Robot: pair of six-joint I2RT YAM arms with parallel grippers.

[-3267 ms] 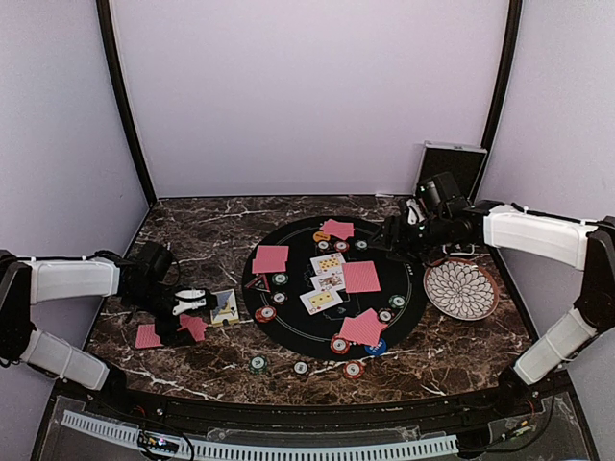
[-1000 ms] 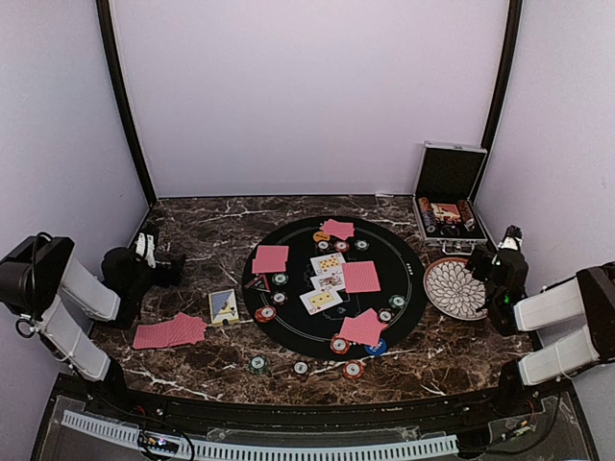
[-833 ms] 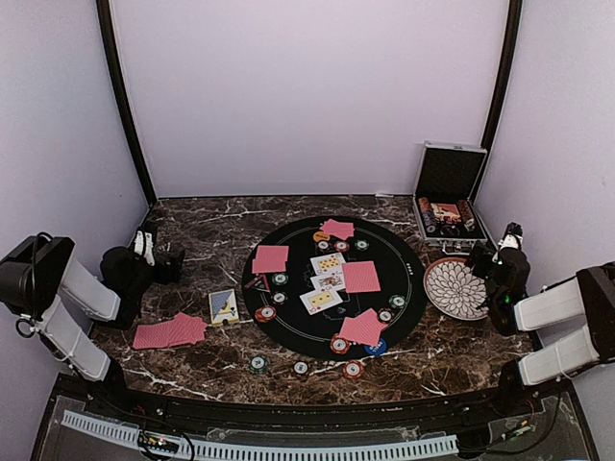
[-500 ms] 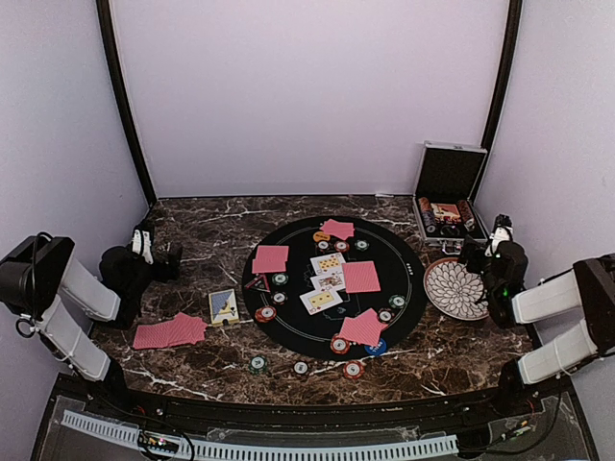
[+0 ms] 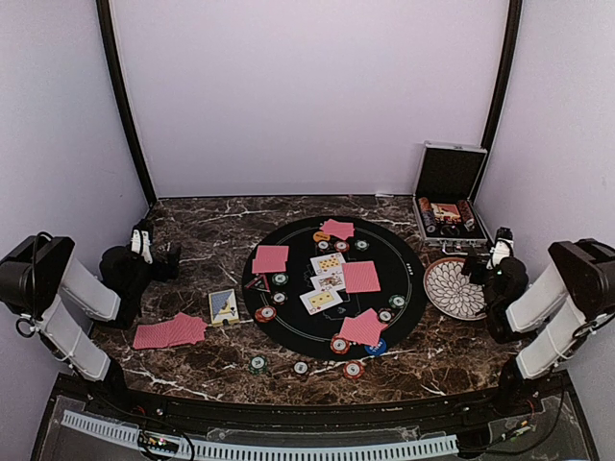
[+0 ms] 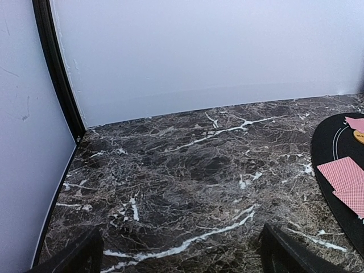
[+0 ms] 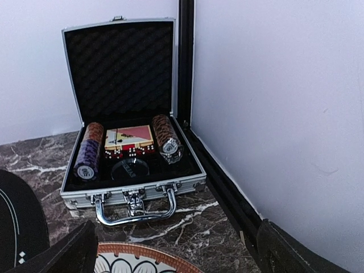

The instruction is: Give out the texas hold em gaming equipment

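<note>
**Overhead view.** A round black mat (image 5: pixel 298 235) lies at the centre of the dark marble table (image 5: pixel 211 226). In the middle of the mat is a cluster of three face-up cards (image 5: pixel 327 281). Around them lie four small groups of red-backed cards (image 5: pixel 270 258), at upper centre, upper left, right of centre and lower right. Chips (image 5: pixel 280 279) are scattered among the cards. An orange disc (image 5: pixel 320 235) sits near the mat's upper edge and a blue disc (image 5: pixel 377 347) at its lower right edge. Three more chips lie in a row on the marble below the mat. A fan of cards (image 5: pixel 170 332), red backs up, lies at lower left, and a card (image 5: pixel 224 306) box lies just beside the mat's left edge. A white patterned plate (image 5: pixel 452 288) sits right of the mat.

**Wrist views.** An open silver-edged case (image 7: pixel 119 68) stands in the upper right corner of the table. It holds two rolls of chips (image 7: pixel 88 152), one on each side of a card box (image 7: pixel 129 136). The left gripper (image 6: pixel 179 253) is at the far left and the right gripper (image 7: pixel 176 249) is beside the plate. Both have their jaws spread wide with nothing between them, and neither touches a card or chip.
</note>
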